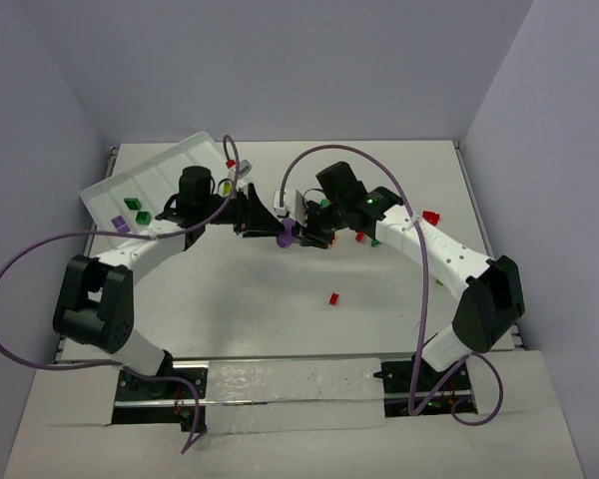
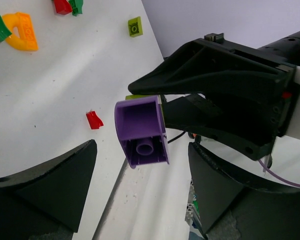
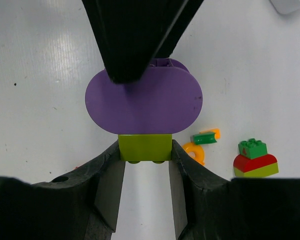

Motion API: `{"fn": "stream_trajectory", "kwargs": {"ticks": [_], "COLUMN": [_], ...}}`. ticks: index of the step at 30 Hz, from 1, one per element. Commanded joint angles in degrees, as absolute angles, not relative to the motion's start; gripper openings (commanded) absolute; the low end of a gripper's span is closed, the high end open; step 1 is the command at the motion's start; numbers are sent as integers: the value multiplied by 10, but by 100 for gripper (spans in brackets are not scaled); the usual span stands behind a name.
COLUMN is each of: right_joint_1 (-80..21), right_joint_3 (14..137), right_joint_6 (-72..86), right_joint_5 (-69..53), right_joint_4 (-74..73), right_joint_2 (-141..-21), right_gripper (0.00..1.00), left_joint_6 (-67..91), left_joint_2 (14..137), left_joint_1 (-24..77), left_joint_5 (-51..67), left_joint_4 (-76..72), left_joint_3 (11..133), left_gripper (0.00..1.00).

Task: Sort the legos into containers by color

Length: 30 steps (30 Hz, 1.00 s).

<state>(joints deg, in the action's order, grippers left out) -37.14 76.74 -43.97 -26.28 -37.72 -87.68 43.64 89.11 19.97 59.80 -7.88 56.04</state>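
Observation:
My right gripper (image 3: pixel 145 156) is shut on a lime brick (image 3: pixel 145 147) that is joined to a purple arched piece (image 3: pixel 143 102), held above the table. In the top view it (image 1: pixel 299 232) meets my left gripper (image 1: pixel 272 222) at mid-table, with the purple piece (image 1: pixel 288 237) between them. In the left wrist view the purple piece (image 2: pixel 141 131) hangs just beyond my left gripper (image 2: pixel 140 200), whose fingers stand wide apart and do not touch it. The white tray (image 1: pixel 165 165) at the far left holds green bricks (image 1: pixel 137 210) and a purple brick (image 1: pixel 120 225).
Loose on the table are a red brick (image 1: pixel 332 297), another red one (image 1: pixel 430 217), an orange ring (image 3: pixel 195 150) with a green piece (image 3: pixel 204 137), and a green-red-lime stack (image 3: pixel 255 159). A lime brick (image 2: pixel 135 26) and a small red brick (image 2: pixel 94 120) lie to the right of the left gripper.

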Motion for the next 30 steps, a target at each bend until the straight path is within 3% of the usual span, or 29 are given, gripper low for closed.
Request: {"fn": "stream_trajectory", "kwargs": {"ticks": [1, 3, 7, 12, 14, 20, 22, 26, 30], "right_joint_1": [-380, -382, -389, -396, -396, -400, -399, -400, -399], "right_joint_3": [800, 801, 802, 802, 802, 803, 802, 802, 804], "right_joint_6": [-425, -423, -418, -401, -402, -405, -406, -406, -403], "right_joint_5": [-258, -256, -246, -233, -232, -236, -238, -239, -239], "right_joint_4": [-354, -354, -352, -344, -344, -342, -340, -333, -328], "right_joint_2": [-880, -880, -880, -880, -881, -885, -886, -890, -892], "right_gripper": [33, 34, 37, 67, 69, 68, 65, 49, 48], "left_joint_6": [406, 404, 403, 421, 422, 431, 444, 494, 510], "left_joint_2": [908, 913, 920, 927, 929, 926, 926, 925, 927], "left_joint_1": [213, 214, 216, 216, 216, 216, 216, 216, 216], "left_joint_5": [587, 586, 585, 597, 598, 604, 610, 634, 640], "left_joint_4": [-54, -49, -42, -57, -57, -64, -78, -138, -151], "left_joint_3": [599, 605, 613, 607, 609, 607, 602, 581, 574], "left_gripper": [80, 76, 58, 32, 24, 16, 15, 14, 12]}}
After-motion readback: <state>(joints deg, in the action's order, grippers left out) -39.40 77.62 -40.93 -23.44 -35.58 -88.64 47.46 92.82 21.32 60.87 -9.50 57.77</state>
